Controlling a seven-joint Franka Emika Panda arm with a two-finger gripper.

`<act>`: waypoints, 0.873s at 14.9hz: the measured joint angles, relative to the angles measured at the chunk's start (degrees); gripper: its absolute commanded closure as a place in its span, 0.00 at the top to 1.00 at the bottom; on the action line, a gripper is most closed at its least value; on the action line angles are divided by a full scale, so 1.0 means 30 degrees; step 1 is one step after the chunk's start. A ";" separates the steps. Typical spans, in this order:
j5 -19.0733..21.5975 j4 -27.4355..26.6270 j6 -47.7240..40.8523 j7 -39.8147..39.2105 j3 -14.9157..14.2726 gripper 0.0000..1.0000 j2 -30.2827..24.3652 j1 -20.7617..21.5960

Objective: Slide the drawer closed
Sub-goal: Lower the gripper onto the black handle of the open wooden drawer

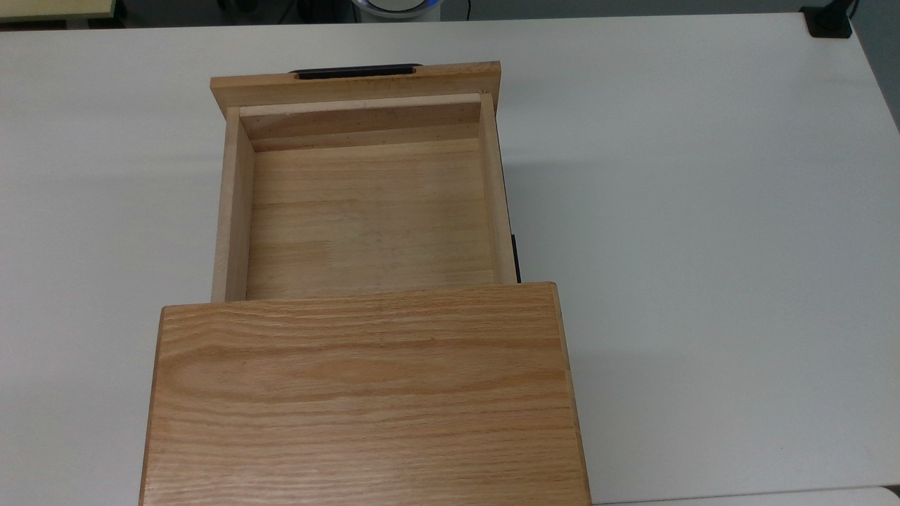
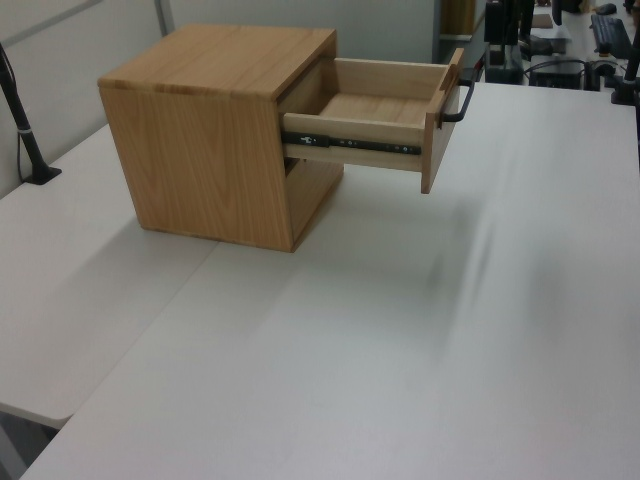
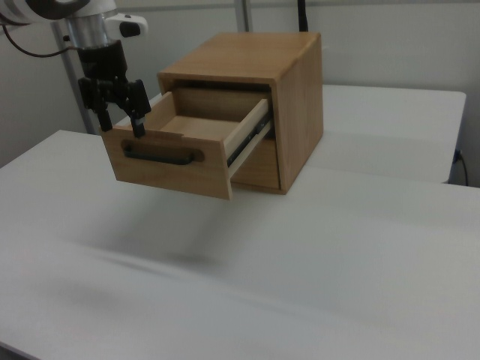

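Black tool (image 3: 118, 120), fingers spread and empty, hangs above the front panel's left corner in the right view; drawer (image 3: 180, 146) juts fully from cabinet (image 3: 259, 90) on worktop (image 3: 300, 255). An off-centre push may jam it.

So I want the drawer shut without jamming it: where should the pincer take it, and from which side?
Probably the black bar handle, centred on the drawer front panel. Approach from the front, pushing straight toward the cabinet, along the side rail.
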 measured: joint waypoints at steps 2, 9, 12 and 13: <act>0.0000 -0.0001 -0.0044 -0.0008 0.0000 0.56 0.0000 0.0000; 0.0000 -0.0001 -0.0163 -0.0014 0.0000 0.21 0.0000 0.0000; 0.0000 -0.0068 -0.0580 -0.0022 0.0000 0.18 0.0002 0.0000; 0.0000 -0.0196 -0.0636 -0.0044 0.0001 0.18 0.0012 0.0002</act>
